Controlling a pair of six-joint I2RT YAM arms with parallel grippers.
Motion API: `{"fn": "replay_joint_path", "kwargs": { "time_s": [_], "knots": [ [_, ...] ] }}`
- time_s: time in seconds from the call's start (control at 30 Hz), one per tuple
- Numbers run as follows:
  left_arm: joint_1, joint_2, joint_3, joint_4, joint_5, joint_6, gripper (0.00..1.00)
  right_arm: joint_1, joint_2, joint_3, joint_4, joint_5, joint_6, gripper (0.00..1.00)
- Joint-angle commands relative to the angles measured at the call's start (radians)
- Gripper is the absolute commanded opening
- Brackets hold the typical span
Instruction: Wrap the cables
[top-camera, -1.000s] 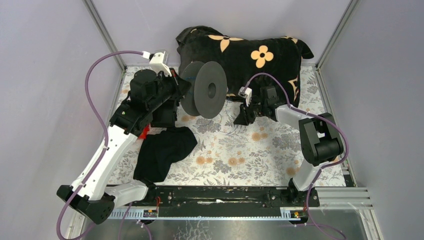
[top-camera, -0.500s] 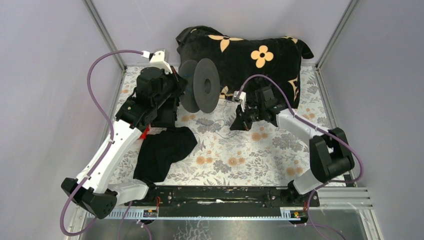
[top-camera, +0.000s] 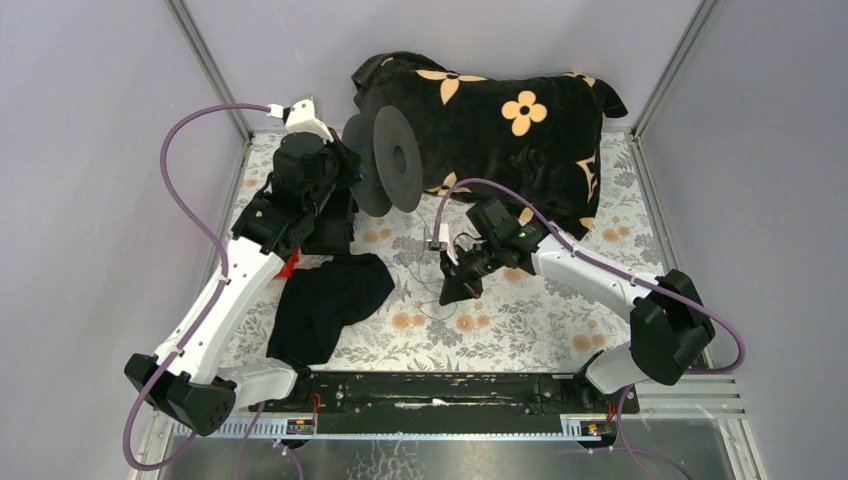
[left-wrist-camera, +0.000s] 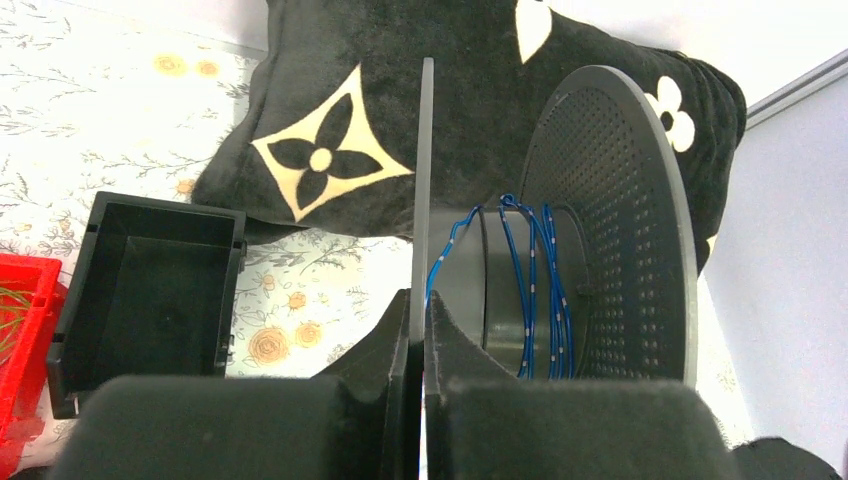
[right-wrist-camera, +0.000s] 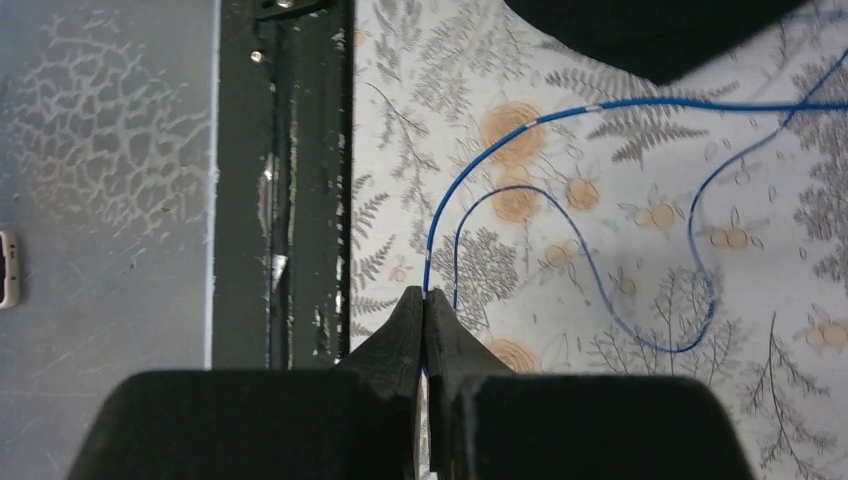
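Blue cables lie in loose curves on the flowered table, and several turns sit around the core of the one black spool. My right gripper is pressed together, pinching one strand. My left gripper pinches one spool flange. One black box stands beside one red box.

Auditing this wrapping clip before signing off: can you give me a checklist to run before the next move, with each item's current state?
1. Left gripper clamped on a flange of the big black disc-shaped spool: ok.
2. Right gripper shut on the thin blue wire: ok.
3. Wound turns sit between the flanges: ok.
4. Wire taut toward spool: not ok, slack loops.
5. Loose strands untangled: cannot tell; they cross.
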Motion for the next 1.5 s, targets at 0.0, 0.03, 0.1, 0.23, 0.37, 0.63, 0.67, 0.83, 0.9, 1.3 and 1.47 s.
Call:
{"fn": "replay_joint_path", "kwargs": {
  "time_s": [0.0, 0.03, 0.1, 0.23, 0.37, 0.63, 0.67, 0.83, 0.9, 1.3, 1.47],
  "knots": [
    [0.008, -0.013, 0.009, 0.129, -0.082, -0.010, 0.00, 0.073, 0.000, 0.156, -0.170, 0.012, -0.090, 0.00],
    [0.008, -0.009, 0.009, 0.131, -0.091, -0.004, 0.00, 0.088, -0.001, 0.183, -0.200, 0.012, -0.101, 0.00],
    [0.008, -0.004, 0.001, 0.140, -0.102, 0.009, 0.00, 0.118, -0.004, 0.227, -0.244, 0.015, -0.118, 0.00],
    [0.008, 0.006, -0.010, 0.160, -0.115, 0.035, 0.00, 0.164, -0.019, 0.302, -0.296, 0.021, -0.122, 0.00],
    [0.005, 0.007, -0.027, 0.175, -0.122, 0.069, 0.00, 0.165, -0.057, 0.362, -0.291, 0.022, -0.108, 0.00],
    [-0.044, -0.012, -0.063, 0.197, -0.168, 0.189, 0.00, 0.165, -0.109, 0.531, -0.340, 0.123, -0.093, 0.00],
    [-0.053, -0.015, -0.071, 0.200, -0.177, 0.206, 0.00, 0.165, -0.112, 0.555, -0.353, 0.141, -0.090, 0.00],
    [-0.098, -0.026, -0.111, 0.220, -0.208, 0.299, 0.00, 0.165, -0.123, 0.636, -0.364, 0.269, -0.085, 0.00],
    [-0.109, -0.032, -0.128, 0.227, -0.207, 0.329, 0.00, 0.164, -0.122, 0.679, -0.367, 0.326, -0.083, 0.00],
    [-0.168, -0.055, -0.202, 0.244, -0.163, 0.438, 0.00, 0.165, -0.137, 0.759, -0.360, 0.531, -0.085, 0.00],
    [-0.184, -0.067, -0.222, 0.249, -0.130, 0.467, 0.00, 0.164, -0.126, 0.795, -0.359, 0.592, -0.101, 0.00]
  ]
}}
